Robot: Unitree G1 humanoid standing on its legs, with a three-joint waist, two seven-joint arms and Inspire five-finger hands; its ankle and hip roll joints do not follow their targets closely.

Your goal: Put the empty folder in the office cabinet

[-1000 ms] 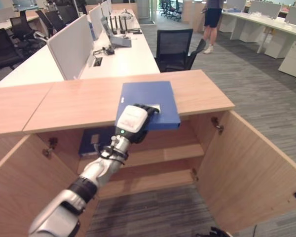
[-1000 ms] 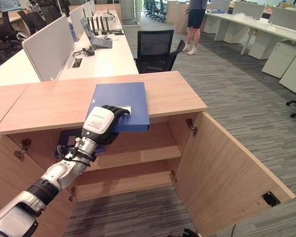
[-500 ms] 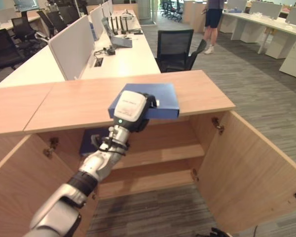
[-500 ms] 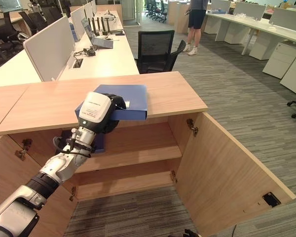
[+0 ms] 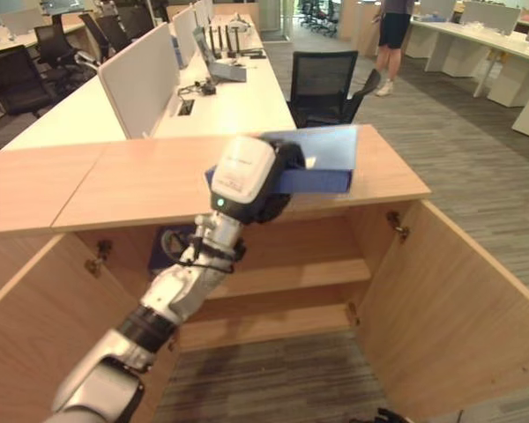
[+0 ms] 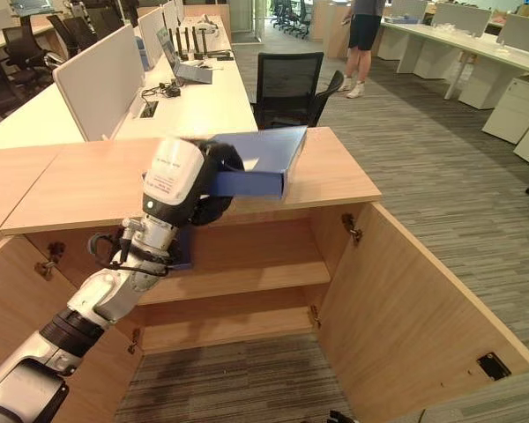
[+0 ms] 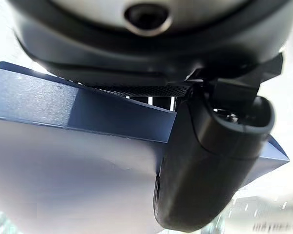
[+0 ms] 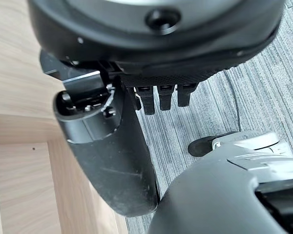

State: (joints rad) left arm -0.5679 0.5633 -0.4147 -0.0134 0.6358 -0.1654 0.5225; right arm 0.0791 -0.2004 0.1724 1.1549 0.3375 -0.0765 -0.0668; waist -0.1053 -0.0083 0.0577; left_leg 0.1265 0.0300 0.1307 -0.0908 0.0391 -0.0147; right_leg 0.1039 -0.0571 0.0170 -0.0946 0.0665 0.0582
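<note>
Right hand [image 8: 112, 146]: it is hanging low beside the cabinet's wooden side, over grey carpet; its thumb is lying straight and its fingers are showing as short relaxed stubs, gripping nothing.

Cabinet doors: the right door [image 5: 458, 308] is standing swung wide open toward the near right; the left door [image 5: 35, 352] is open toward the near left.

Shelves: an upper shelf [image 5: 291, 275] and a lower shelf [image 5: 273, 324] are lying bare on the right inside the open cabinet.

Second folder [image 5: 172, 247]: a dark blue folder is lying at the left of the upper shelf, partly hidden behind the left arm.

Left hand [image 5: 247, 181]: it is reaching up from the near left to the cabinet's front edge, and is pinching the blue folder, with the thumb under it and the fingers curled over its top.

Blue folder [image 6: 256, 163]: the hand is holding it lifted above the cabinet top, by its near left corner. Its long axis is running from near left to far right. The far right end is tilting downward, so the flat cover is facing up and slightly toward the far right. The thick edge is facing the near right.

Cabinet top [image 5: 115, 181]: a light wooden surface is spreading left and right beneath the raised folder.

Office chair [image 5: 326, 84]: a black chair is standing just beyond the cabinet.

Desks [image 5: 238, 88]: a long white desk row with grey dividers is stretching away on the far left.

Person [image 6: 363, 35]: someone in dark shorts is standing at the far right, by more white desks.
</note>
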